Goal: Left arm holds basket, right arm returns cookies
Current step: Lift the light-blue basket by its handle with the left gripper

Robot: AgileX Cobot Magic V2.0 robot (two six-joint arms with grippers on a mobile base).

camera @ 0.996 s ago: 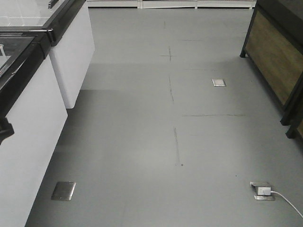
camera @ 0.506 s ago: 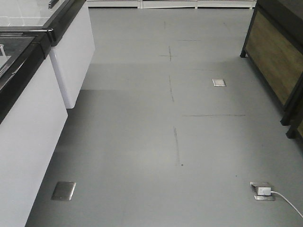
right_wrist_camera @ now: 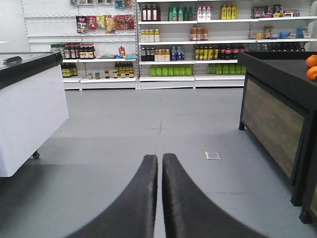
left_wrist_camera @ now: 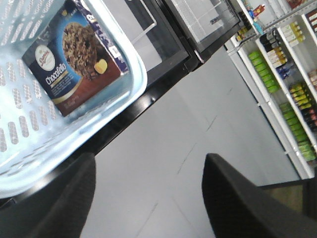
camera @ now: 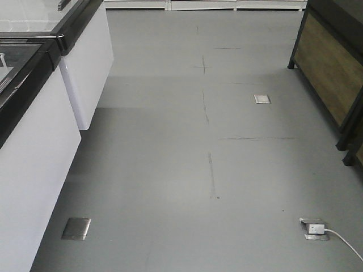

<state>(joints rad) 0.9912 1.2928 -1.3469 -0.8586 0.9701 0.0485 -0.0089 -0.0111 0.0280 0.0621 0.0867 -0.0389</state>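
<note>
In the upper left of the left wrist view, the light blue basket (left_wrist_camera: 29, 134) sits over the black rim of a glass-topped freezer (left_wrist_camera: 166, 34). The cookies (left_wrist_camera: 74, 54) lie tilted inside it, front face showing, against the slotted wall. Below, the left end effector (left_wrist_camera: 148, 198) is spread wide, its two dark fingers (left_wrist_camera: 64, 203) well apart with only grey floor (left_wrist_camera: 198, 129) between them. Shelves (left_wrist_camera: 282, 84) of bottles stand to the right. In the right wrist view, the right end effector (right_wrist_camera: 160, 193) is closed and empty, its fingers pressed side by side, pointing over the floor. At far right, oranges (right_wrist_camera: 312, 67) sit on a dark stand (right_wrist_camera: 272, 114).
</note>
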